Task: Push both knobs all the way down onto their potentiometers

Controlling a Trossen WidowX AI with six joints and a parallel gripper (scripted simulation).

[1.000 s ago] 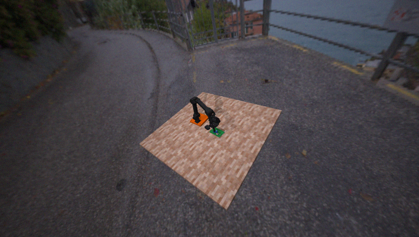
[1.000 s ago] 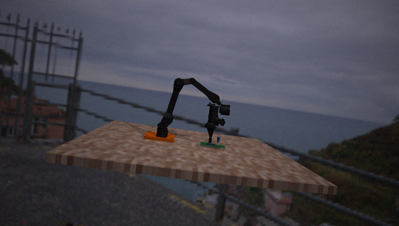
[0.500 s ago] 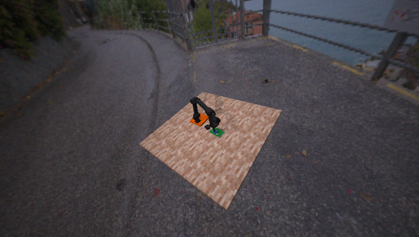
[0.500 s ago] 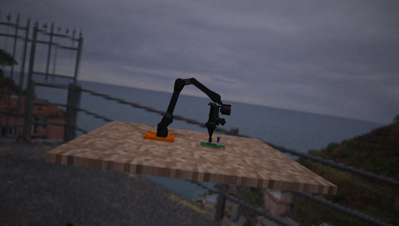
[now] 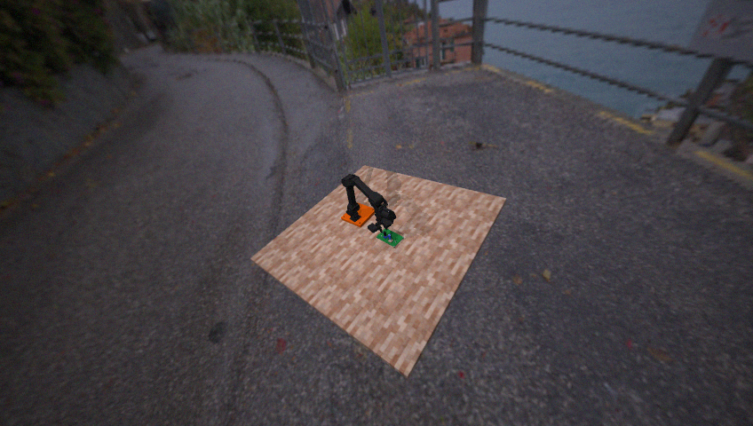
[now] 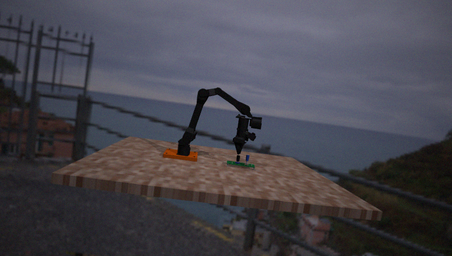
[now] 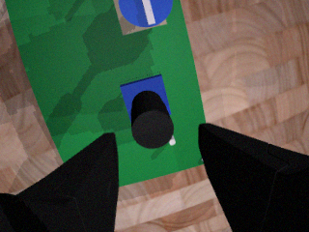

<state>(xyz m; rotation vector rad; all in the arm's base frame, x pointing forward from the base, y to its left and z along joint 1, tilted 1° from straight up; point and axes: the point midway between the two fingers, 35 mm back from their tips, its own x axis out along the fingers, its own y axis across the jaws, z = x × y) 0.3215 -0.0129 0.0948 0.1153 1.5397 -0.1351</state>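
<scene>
The green circuit board [image 5: 397, 239] [image 6: 250, 166] [image 7: 179, 53] stands on short legs. A black knob [image 6: 237, 158] [image 7: 153, 130] stands upright over a blue potentiometer body [image 7: 140, 87]; no clear gap shows between them in the exterior view. A blue knob [image 6: 247, 157] [image 7: 140, 10] with a white line is over a beige potentiometer body [image 7: 126, 29], raised on a thin shaft visible in the exterior view. My gripper [image 6: 238, 153] [image 7: 157, 139] is partly open and empty, pointing down just above the black knob. Its fingers appear on either side of that knob in the wrist view.
The wooden table [image 5: 337, 274] [image 6: 158, 181] carries the arm's orange base plate [image 5: 362, 223] [image 6: 171, 155], behind the board in the top view. A small white pin [image 7: 172, 140] shows beside the black knob. The arm's shadow lies across the board.
</scene>
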